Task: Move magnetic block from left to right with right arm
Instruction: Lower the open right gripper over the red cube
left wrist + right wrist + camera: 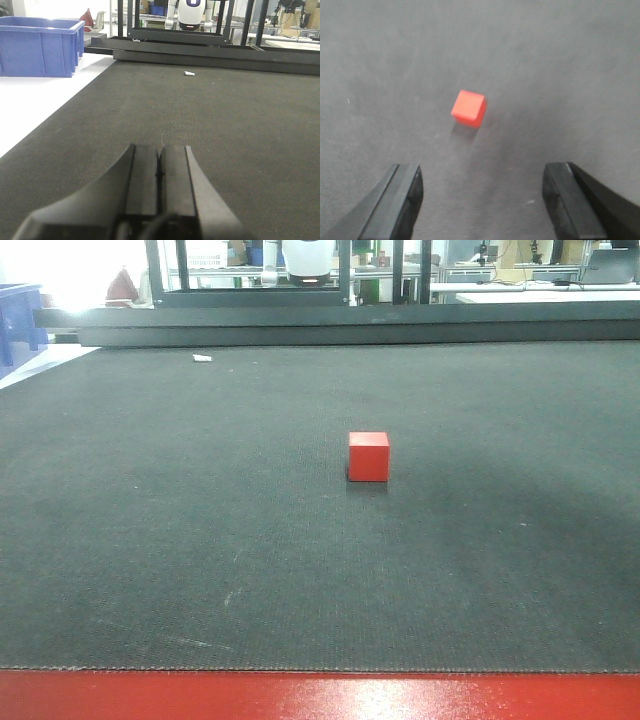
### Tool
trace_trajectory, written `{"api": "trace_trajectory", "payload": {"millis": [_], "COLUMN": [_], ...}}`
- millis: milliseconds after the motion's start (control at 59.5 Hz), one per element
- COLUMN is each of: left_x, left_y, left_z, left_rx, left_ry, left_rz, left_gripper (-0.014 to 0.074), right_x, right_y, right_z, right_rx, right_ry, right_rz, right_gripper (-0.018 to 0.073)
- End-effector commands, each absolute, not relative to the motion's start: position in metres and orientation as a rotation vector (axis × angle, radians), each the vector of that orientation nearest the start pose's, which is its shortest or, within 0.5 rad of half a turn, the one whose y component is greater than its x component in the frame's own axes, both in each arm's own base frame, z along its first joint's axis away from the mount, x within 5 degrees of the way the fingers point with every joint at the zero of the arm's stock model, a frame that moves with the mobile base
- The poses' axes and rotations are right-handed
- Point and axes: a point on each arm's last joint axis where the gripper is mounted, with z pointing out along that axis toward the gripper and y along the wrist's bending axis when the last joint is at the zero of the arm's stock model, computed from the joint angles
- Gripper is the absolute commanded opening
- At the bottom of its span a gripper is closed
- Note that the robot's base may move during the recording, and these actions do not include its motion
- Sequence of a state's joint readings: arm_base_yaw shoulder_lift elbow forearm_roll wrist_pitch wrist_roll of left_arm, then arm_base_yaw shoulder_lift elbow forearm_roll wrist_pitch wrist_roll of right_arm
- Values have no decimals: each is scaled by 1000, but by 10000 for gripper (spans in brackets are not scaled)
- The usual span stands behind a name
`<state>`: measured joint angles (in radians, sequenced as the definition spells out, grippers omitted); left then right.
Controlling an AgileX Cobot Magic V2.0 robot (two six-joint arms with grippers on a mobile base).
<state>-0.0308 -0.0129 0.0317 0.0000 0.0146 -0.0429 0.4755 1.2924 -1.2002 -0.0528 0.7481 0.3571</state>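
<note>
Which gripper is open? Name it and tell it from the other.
The right gripper: its fingers stand wide apart, the magnetic block lying free beyond them. The left gripper has fingers pressed together, holding nothing.

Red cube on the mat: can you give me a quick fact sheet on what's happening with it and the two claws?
Magnetic block: red, resting alone on the grey mat
Right gripper: open, above the block, not touching it
Left gripper: shut, holding nothing
Also in view: blue crate, off the mat
</note>
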Motion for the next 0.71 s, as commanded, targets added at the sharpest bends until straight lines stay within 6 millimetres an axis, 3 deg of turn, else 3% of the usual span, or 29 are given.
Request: {"api": "trace_trajectory", "payload": {"millis": [0, 303, 689], "left_x": [55, 55, 55], "left_y": [-2, -2, -2], "left_z": [207, 207, 207], "left_rx": [-9, -9, -9], "left_ry": [1424, 1424, 1424], "left_rz": [-68, -68, -68], "left_gripper": [-116, -116, -116], "right_x": [269, 326, 373], "right_y": [145, 195, 222], "right_z": [376, 349, 309], "right_rx": [-121, -12, -9], "right_ry": [2338, 2510, 2569], "right_rz": [327, 236, 187], "right_gripper": [593, 593, 593]}}
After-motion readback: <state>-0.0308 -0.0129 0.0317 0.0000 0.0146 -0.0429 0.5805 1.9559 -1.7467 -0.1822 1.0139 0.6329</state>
